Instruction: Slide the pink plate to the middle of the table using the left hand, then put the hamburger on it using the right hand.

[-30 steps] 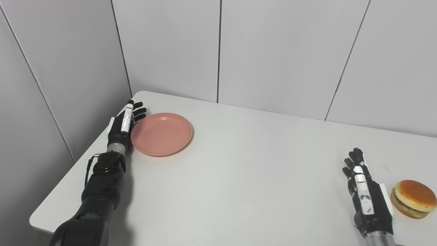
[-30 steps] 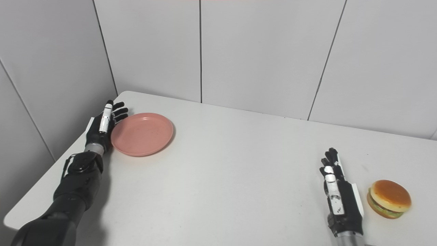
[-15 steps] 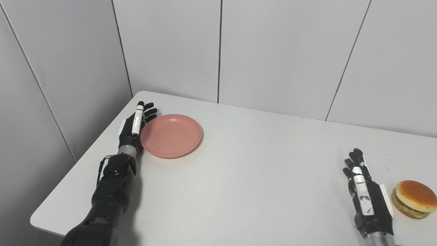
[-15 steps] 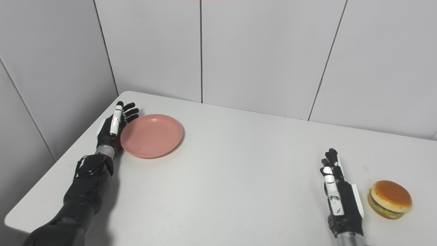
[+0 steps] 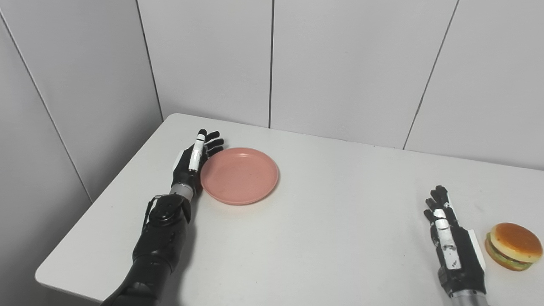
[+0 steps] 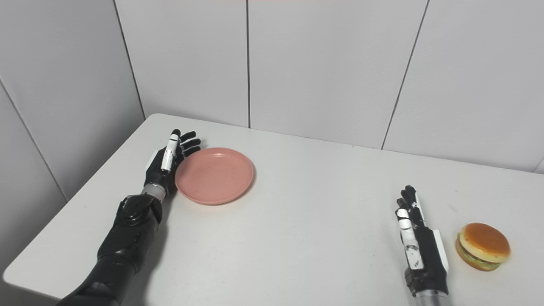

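A: Left side of frame first. What does the left hand point(image 5: 193, 159) show?

B: It stands on edge, fingers straight and spread apart, nothing gripped. Its palm side is pressed against the left rim of the pink plate point(image 5: 240, 175). The palm itself faces away from the cameras, so the actual line of contact is hidden.

A: Plate position?

B: Flat on the white worktop point(image 5: 323, 221), left of centre in the frame, nothing on it. Faint specks on its surface, too small to make out.

A: Lower right?

B: The right hand point(image 6: 418, 246) lies low on the worktop with fingers extended and close together, holding nothing. Its wrist is cut off by the bottom edge. Whether the underside touches the surface, cannot tell.

A: And the hamburger point(image 6: 483, 246)?

B: Just to the right of the right hand, with a narrow strip of worktop showing between them. In the left eye view it sits almost at the right frame edge. Bun on top, green and dark layers below; the far side is not visible.

A: Left arm?

B: Dark forearm enters at the bottom left, its lower part cut off.
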{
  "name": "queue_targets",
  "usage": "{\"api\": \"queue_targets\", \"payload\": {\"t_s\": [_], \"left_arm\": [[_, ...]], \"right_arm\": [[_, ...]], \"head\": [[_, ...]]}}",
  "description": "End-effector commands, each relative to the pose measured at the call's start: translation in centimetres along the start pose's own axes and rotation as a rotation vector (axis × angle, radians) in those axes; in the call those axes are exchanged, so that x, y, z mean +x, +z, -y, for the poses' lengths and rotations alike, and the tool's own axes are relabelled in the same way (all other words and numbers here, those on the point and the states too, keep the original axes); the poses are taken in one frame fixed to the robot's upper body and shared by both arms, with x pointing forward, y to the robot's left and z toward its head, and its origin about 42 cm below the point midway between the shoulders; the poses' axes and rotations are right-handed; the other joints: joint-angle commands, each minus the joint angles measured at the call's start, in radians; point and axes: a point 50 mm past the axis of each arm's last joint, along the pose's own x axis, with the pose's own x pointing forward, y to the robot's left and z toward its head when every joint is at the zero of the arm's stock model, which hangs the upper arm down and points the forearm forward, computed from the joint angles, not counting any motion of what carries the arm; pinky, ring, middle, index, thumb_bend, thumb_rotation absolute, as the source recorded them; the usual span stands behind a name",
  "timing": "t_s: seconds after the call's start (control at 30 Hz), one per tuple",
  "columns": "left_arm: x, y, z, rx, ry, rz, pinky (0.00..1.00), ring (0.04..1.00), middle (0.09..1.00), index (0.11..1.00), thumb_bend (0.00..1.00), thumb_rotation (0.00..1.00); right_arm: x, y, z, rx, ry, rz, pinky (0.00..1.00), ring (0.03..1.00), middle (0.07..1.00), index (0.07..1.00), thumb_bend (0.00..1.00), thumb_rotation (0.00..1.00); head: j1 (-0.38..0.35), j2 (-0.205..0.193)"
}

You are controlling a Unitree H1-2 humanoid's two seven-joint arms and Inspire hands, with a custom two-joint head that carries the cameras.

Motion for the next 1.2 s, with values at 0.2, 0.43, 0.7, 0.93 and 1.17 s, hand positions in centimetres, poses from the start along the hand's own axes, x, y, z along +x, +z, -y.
{"api": "queue_targets", "payload": {"t_s": [0.2, 0.43, 0.7, 0.93, 1.17], "left_arm": [[-0.1, 0.9, 2.8, 0.014, -0.109, 0.036, 0.79, 0.823, 0.798, 0.774, 0.54, 1.0], [-0.6, -0.2, 4.7, -0.017, -0.186, 0.018, 0.78, 0.834, 0.808, 0.772, 0.56, 1.0], [-2.1, -1.4, 7.0, -0.019, -0.226, -0.022, 0.78, 0.823, 0.806, 0.776, 0.53, 1.0], [-3.4, -2.3, 8.5, -0.04, -0.277, -0.044, 0.8, 0.832, 0.812, 0.786, 0.48, 0.99], [-5.1, -2.6, 10.8, -0.019, -0.315, -0.022, 0.79, 0.82, 0.804, 0.774, 0.47, 1.0]], "right_arm": [[-0.9, -0.9, -0.7, -0.028, 0.001, -0.039, 1.0, 1.0, 1.0, 1.0, 0.49, 0.91], [-0.6, -0.5, -1.7, -0.024, 0.006, -0.041, 1.0, 1.0, 1.0, 1.0, 0.5, 0.88], [-0.5, -0.1, -2.8, -0.008, 0.003, -0.048, 0.99, 1.0, 1.0, 1.0, 0.5, 0.87], [-0.3, -0.1, -3.4, -0.027, -0.016, -0.047, 0.97, 0.999, 1.0, 1.0, 0.52, 0.87], [-0.3, -0.1, -3.5, -0.006, -0.016, -0.052, 1.0, 1.0, 1.0, 1.0, 0.55, 0.86]], "head": [[-0.049, 0.011], [-0.109, 0.026], [-0.185, 0.044], [-0.23, 0.057], [-0.27, 0.066]]}}
